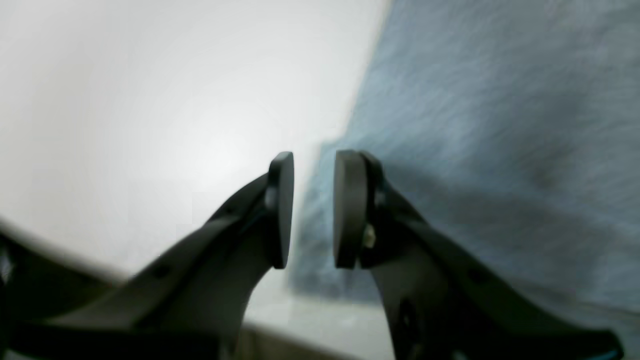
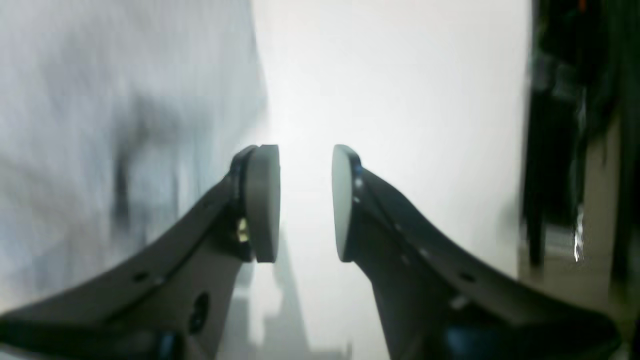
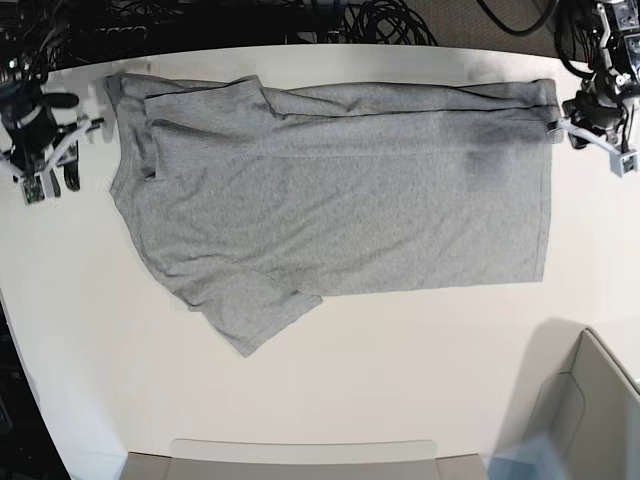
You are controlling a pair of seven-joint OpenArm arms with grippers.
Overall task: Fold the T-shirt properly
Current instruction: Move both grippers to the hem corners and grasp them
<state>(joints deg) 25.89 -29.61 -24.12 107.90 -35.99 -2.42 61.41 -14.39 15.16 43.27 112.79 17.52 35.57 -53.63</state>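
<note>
The heather-grey T-shirt (image 3: pixel 340 190) lies flat on the white table (image 3: pixel 400 380), plain side up. Its top edge is folded over along the far side and one sleeve (image 3: pixel 250 315) points toward the front. In the base view my left gripper (image 3: pixel 556 127) sits at the shirt's far right corner. In its wrist view the left gripper (image 1: pixel 313 210) is open with nothing between the pads, beside the cloth (image 1: pixel 500 125). My right gripper (image 3: pixel 92 124) is at the shirt's far left edge. The right gripper (image 2: pixel 303 202) is also open and empty, with cloth (image 2: pixel 100 125) just to its left.
Black cables (image 3: pixel 380 20) crowd the table's far edge. A grey bin (image 3: pixel 280 458) sits at the front edge and another (image 3: pixel 585 410) at the front right corner. Dark equipment (image 2: pixel 575 125) stands beyond the table edge in the right wrist view.
</note>
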